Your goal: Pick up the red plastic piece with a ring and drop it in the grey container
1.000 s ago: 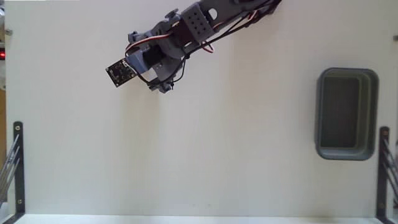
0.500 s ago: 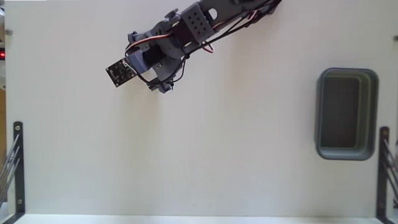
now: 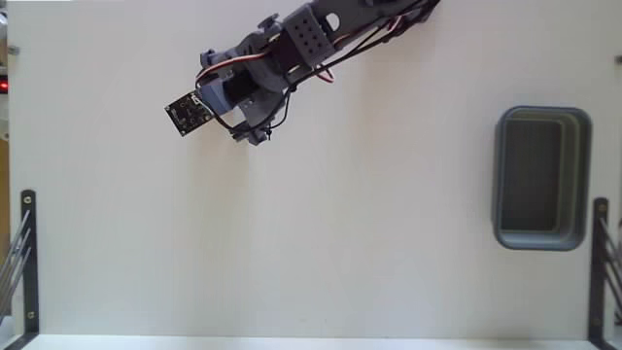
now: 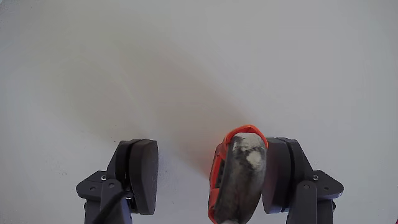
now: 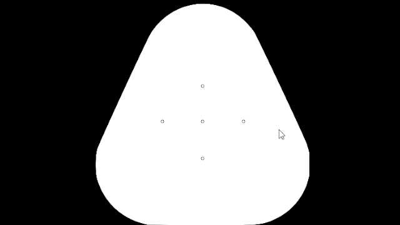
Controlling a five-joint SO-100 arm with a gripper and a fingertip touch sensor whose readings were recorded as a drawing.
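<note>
Bright, even, diffuse light; white table [image 3: 340, 243] near overexposed. Faint soft shadows under arm. Wrist view soft-focused, reddish cast on the table.

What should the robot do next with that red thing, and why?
Probably close the fingers. In the wrist view the red plastic piece sits against the right finger, while the left finger is still apart from it, so the gripper looks open. It likely needs a firm hold before heading to the grey container.
</note>
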